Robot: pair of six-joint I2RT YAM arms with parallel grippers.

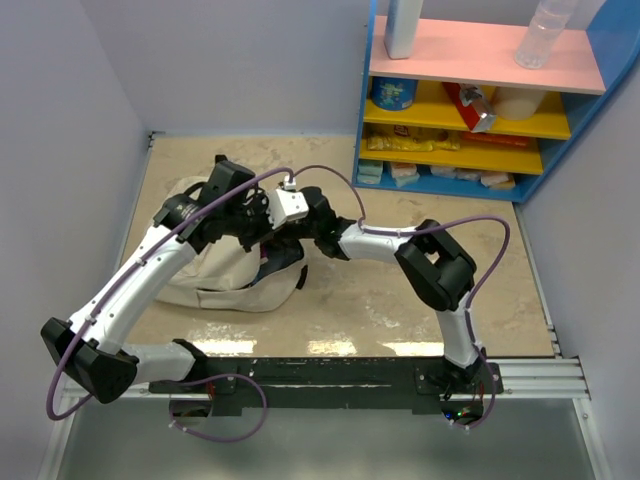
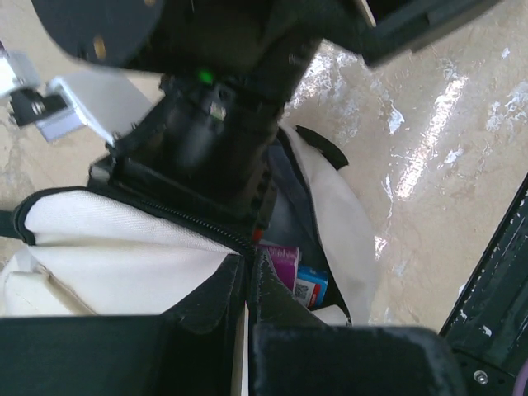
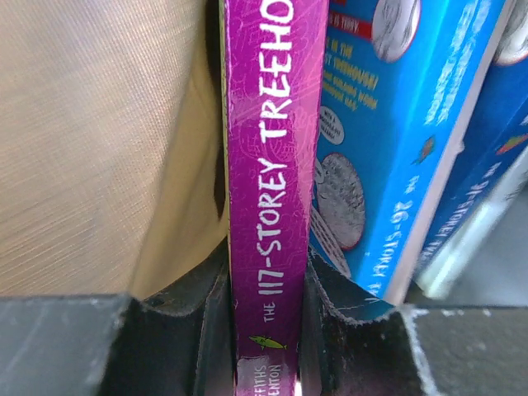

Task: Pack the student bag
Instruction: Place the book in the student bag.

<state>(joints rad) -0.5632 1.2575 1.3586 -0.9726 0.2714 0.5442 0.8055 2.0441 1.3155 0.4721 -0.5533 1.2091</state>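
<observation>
The beige student bag (image 1: 225,280) lies on the table at left centre, its mouth facing right. My left gripper (image 2: 247,268) is shut on the bag's black zipper edge and holds the mouth open; from above it sits over the bag's top (image 1: 250,218). My right gripper (image 3: 266,289) is shut on the spine of a purple book (image 3: 268,165) and reaches into the bag's mouth (image 1: 283,248). A blue book (image 3: 388,148) stands right beside the purple one, inside the bag. Both books show in the left wrist view, the purple book (image 2: 282,261) and the blue book (image 2: 312,285). Beige bag fabric (image 3: 99,140) lies left of the purple book.
A blue shelf unit (image 1: 480,95) with pink and yellow boards holds bottles, a can and packets at the back right. Grey walls close the left and right sides. A black rail (image 1: 330,375) runs along the near edge.
</observation>
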